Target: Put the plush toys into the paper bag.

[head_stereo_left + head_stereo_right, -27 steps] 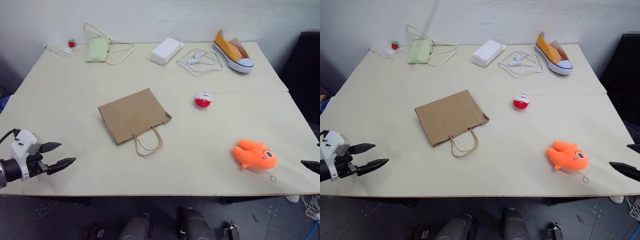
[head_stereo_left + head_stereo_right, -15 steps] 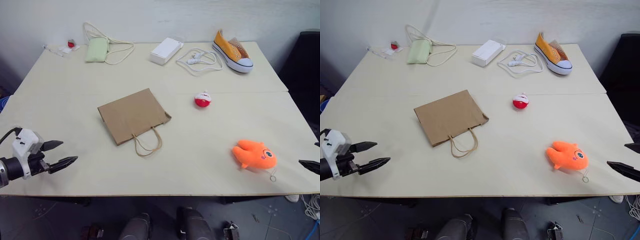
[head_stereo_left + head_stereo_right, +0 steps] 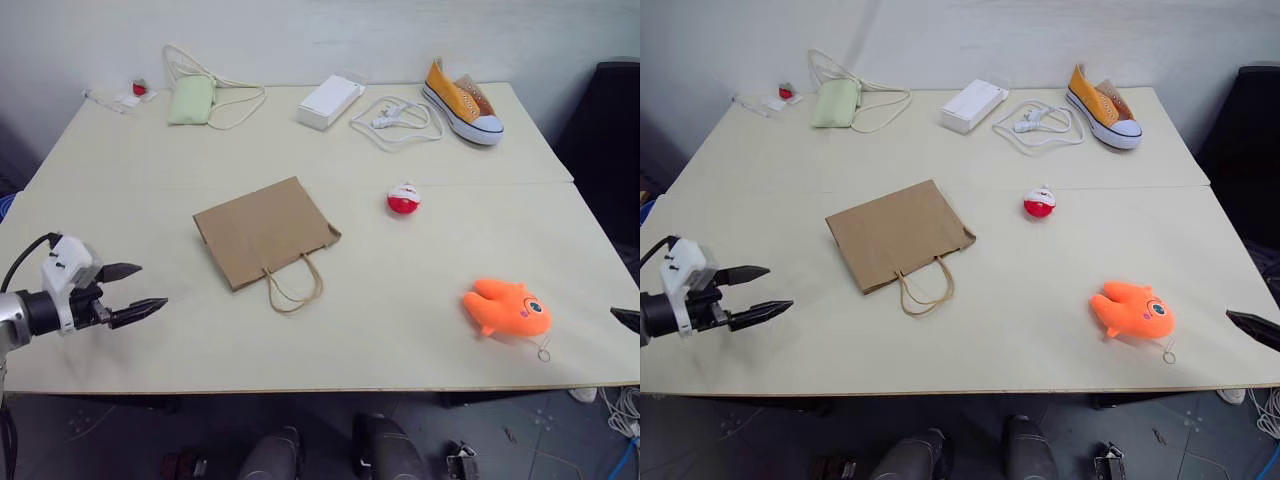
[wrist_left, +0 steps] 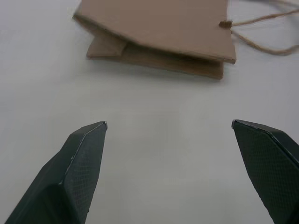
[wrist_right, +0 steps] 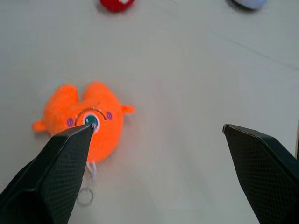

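Fish (image 3: 1132, 311) right of the flat bag (image 3: 896, 235): likely soft, light; pinch mid-body; ball (image 3: 1038, 204) likewise; left gripper (image 3: 758, 293) and right gripper (image 5: 156, 133) spread, empty.

Head cameras overlook the table (image 3: 120, 160); wrist cameras skim it closely.

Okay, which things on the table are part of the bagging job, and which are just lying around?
Part of the job:
orange fish plush
red-and-white round plush
brown paper bag

Just lying about:
orange sneaker
green pouch with cord
white box
white cable
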